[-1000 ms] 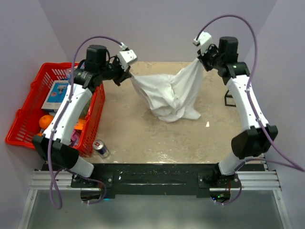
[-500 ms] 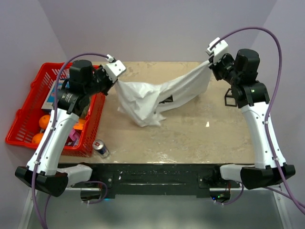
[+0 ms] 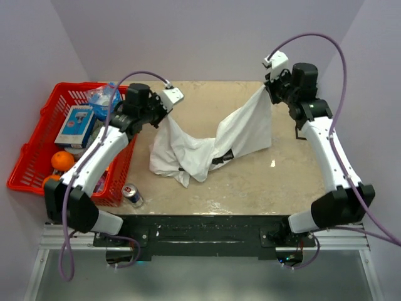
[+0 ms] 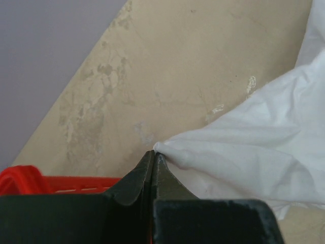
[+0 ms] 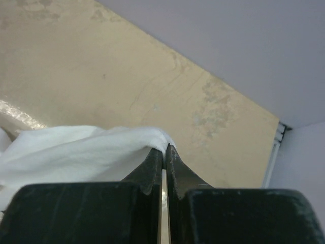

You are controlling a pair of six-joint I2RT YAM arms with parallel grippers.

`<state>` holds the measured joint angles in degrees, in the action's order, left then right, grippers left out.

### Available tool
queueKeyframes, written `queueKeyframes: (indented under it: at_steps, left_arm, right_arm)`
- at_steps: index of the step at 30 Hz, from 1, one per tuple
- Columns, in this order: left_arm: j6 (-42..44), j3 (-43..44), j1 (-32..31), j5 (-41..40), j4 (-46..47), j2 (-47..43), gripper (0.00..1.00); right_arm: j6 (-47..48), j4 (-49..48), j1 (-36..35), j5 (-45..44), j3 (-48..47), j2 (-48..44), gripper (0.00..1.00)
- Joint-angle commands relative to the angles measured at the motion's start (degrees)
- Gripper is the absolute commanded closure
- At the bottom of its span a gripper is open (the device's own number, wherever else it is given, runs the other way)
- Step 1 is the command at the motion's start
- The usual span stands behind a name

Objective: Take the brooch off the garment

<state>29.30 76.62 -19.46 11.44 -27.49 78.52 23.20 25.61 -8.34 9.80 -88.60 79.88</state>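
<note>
The garment (image 3: 207, 147) is a white T-shirt hanging between my two grippers, its sagging middle resting crumpled on the table. A bit of black print (image 3: 223, 156) shows in a fold. My left gripper (image 3: 164, 111) is shut on one cloth edge, seen in the left wrist view (image 4: 154, 152) beside the white cloth (image 4: 254, 147). My right gripper (image 3: 268, 89) is shut on the other edge, seen in the right wrist view (image 5: 164, 148) with cloth (image 5: 76, 150) draping left. The brooch is hidden in every view.
A red basket (image 3: 37, 141) with a box, oranges (image 3: 61, 160) and a plastic bag stands at the table's left edge. A drinks can (image 3: 132, 195) stands near the front left. A small black frame (image 3: 301, 130) sits at the right edge.
Both arms moved: the left gripper moved lower, the right gripper moved only slightly and stayed level. The shirt went from a taut stretch to a sagging drape, with more cloth on the table.
</note>
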Motion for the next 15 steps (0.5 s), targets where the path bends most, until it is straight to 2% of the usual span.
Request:
queueKeyframes:
  at_steps: [1, 3, 4, 6, 7, 9, 10, 11, 13, 15]
  left_arm:
    - [-2.05, 0.36, -1.89, -3.26, 8.14, 7.67, 0.90]
    - [-3.10, 4.30, -2.33, -3.79, 8.41, 9.71, 0.69]
    - [-3.46, 5.28, -2.42, -2.93, 8.15, 9.90, 0.56]
    - [-1.98, 4.78, -2.94, 0.93, 7.71, 8.24, 0.46]
    - [-0.66, 3.20, -3.21, 6.78, 7.80, 5.09, 0.40]
    - [3.64, -4.52, -5.14, 11.04, 8.59, -0.61, 0.32]
    - [5.23, -7.16, -6.19, 13.93, 8.24, -2.13, 0.25]
    - [9.24, -10.84, -9.07, 15.09, 6.93, -3.10, 0.24]
    - [12.96, -12.89, -12.16, 17.63, 1.59, -3.46, 0.24]
    - [18.32, -16.49, -15.86, 17.74, 0.15, -3.11, 0.24]
  right_arm:
    - [-6.06, -6.52, -0.10, -4.61, 1.93, 6.60, 1.00]
    - [-6.59, -6.88, -0.01, -5.76, 1.59, 9.23, 1.00]
    - [-6.59, -6.80, -0.01, -5.93, 0.45, 9.94, 1.00]
    - [-6.68, -6.45, -0.10, -5.76, -0.61, 10.82, 1.00]
    - [-6.59, -6.45, -0.10, -5.67, -1.05, 10.91, 1.00]
    - [-6.50, -6.62, -0.01, -5.50, -0.70, 11.09, 1.00]
    - [-6.59, -6.80, -0.01, -5.50, -0.35, 11.18, 1.00]
    - [-6.68, -6.88, -0.01, -5.41, 0.00, 11.27, 1.00]
    - [-6.94, -6.80, -0.10, -4.88, 0.70, 11.35, 1.00]
    - [-7.29, -6.80, -0.01, -4.44, 0.88, 11.36, 1.00]
